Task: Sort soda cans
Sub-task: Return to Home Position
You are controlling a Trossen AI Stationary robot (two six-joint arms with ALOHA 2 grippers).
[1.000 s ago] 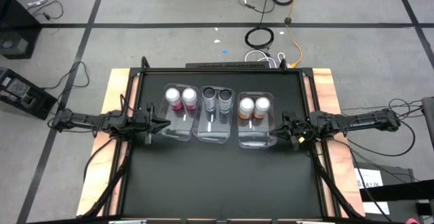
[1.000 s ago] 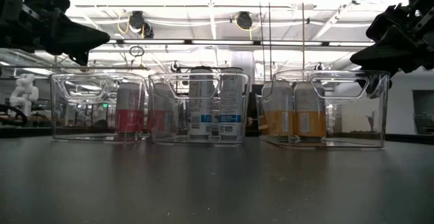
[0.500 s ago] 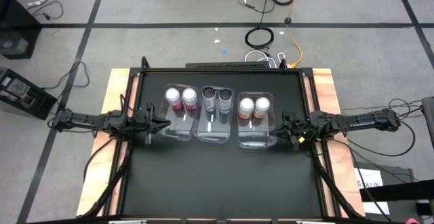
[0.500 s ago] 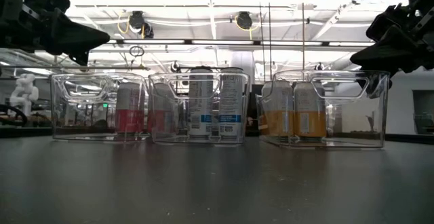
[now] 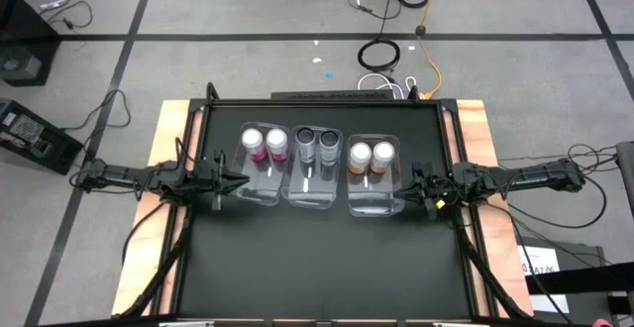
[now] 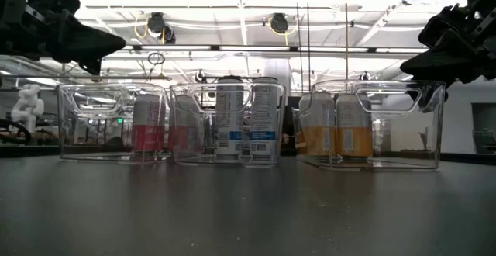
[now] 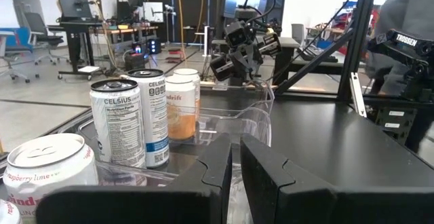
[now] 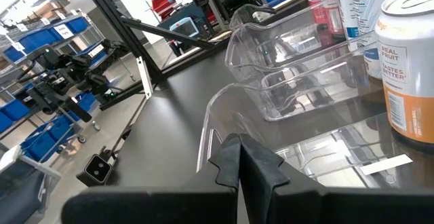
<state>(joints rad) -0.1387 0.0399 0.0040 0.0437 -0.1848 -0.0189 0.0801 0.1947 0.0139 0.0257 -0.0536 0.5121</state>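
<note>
Three clear bins stand side by side on the far half of the black table. The left bin (image 5: 260, 194) holds two pink soda cans (image 5: 254, 144) (image 5: 276, 143). In the middle bin (image 5: 312, 200) stand two white cans (image 5: 306, 139) (image 5: 329, 140) with black tops, and in the right bin (image 5: 372, 206) two orange cans (image 5: 360, 156) (image 5: 382, 153). All cans stand upright on the bin floors. My left gripper (image 5: 241, 180) (image 7: 236, 161) hovers shut beside the left bin's near left corner. My right gripper (image 5: 408, 190) (image 8: 239, 155) hovers shut beside the right bin's near right corner. Both are above rim height (image 6: 108, 45) (image 6: 411, 64) and hold nothing.
The black tabletop (image 5: 317, 268) runs from the bins to the near edge. Wooden strips (image 5: 475, 129) border the table's left and right sides. Cables (image 5: 381, 54) lie on the floor beyond the far edge.
</note>
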